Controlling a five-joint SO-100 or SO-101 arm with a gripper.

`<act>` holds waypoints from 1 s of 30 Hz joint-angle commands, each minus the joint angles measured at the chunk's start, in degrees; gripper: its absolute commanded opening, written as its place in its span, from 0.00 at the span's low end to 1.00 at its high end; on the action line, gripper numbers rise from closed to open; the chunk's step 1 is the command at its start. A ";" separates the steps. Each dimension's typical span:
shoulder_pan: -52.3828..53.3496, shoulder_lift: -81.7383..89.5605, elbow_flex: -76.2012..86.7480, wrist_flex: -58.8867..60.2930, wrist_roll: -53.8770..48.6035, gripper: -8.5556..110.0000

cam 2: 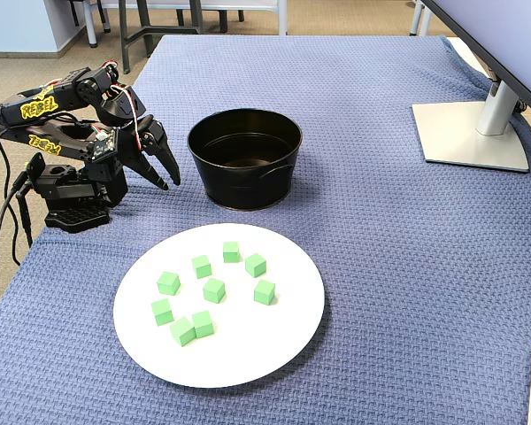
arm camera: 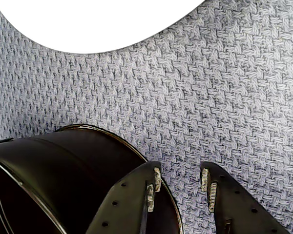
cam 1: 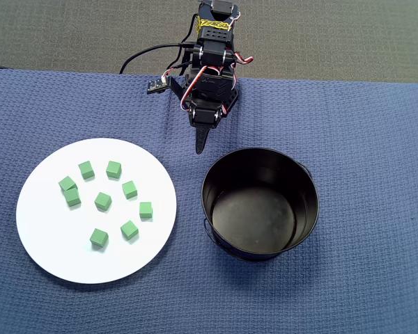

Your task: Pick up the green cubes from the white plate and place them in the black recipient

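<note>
In the overhead view the pot [cam 1: 260,203] is the landmark, standing on the cloth [cam 1: 376,139]. The plate [cam 1: 56,243] lies left of the pot, near but apart from it. Nine cubes [cam 1: 102,201] lie scattered on the plate. The gripper [cam 1: 200,145] hangs just beyond the pot's upper-left rim, apart from it.

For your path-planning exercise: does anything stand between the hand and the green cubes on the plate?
Nothing visible does. The hand hangs open beside the black pot, and only bare blue cloth lies between it and the green cubes on the white plate.
</note>
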 commanded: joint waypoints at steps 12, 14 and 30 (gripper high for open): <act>2.11 -9.05 -4.83 -7.56 -3.25 0.07; 3.08 -10.02 -6.68 -7.21 -3.87 0.08; 20.13 -49.13 -37.35 -13.01 -18.63 0.21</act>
